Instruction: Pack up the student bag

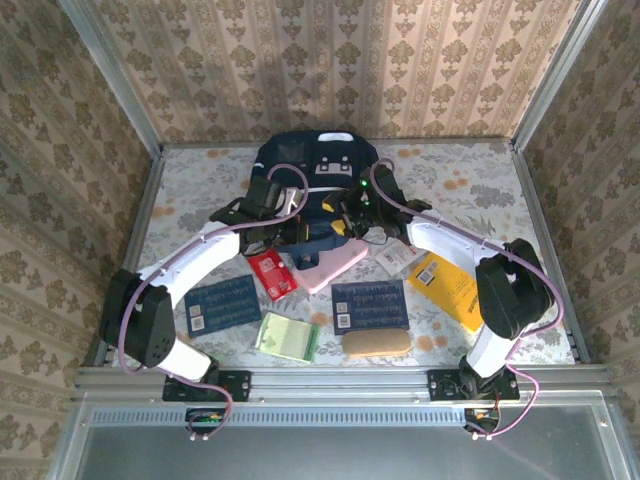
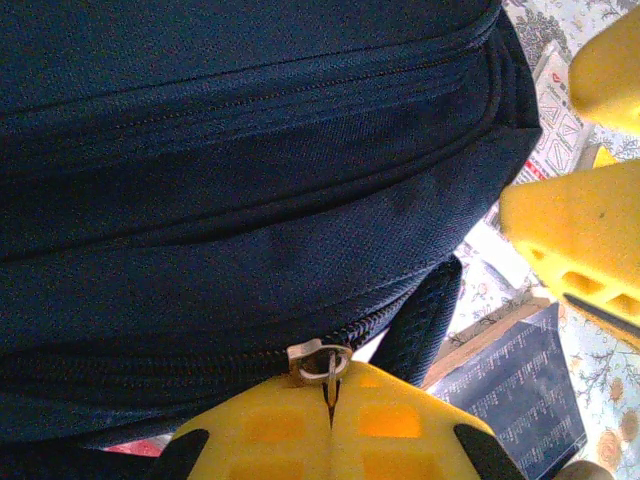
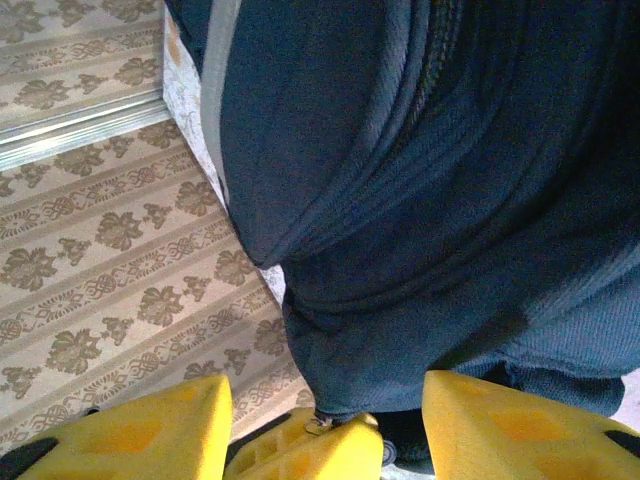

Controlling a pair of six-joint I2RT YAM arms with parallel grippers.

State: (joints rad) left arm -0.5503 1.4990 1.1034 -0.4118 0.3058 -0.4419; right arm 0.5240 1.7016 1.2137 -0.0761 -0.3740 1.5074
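Navy fabric student bag [image 1: 315, 160] at the far middle of the table [image 1: 480, 180], front hidden under both wrists, left gripper [image 2: 330, 405] jaws closed on the metal zipper pull [image 2: 322, 362], right gripper [image 3: 320, 405] jaws apart astride a bag fold, contact unclear, pink case [image 1: 335, 266] half covered.

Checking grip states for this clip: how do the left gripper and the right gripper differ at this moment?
The left gripper is shut, pinching the zipper pull of the student bag; the right gripper stands open, with nothing visibly clamped. The left gripper sits on the zipper line; the right gripper faces plain bag fabric. Both are yellow-fingered and work at the bag.
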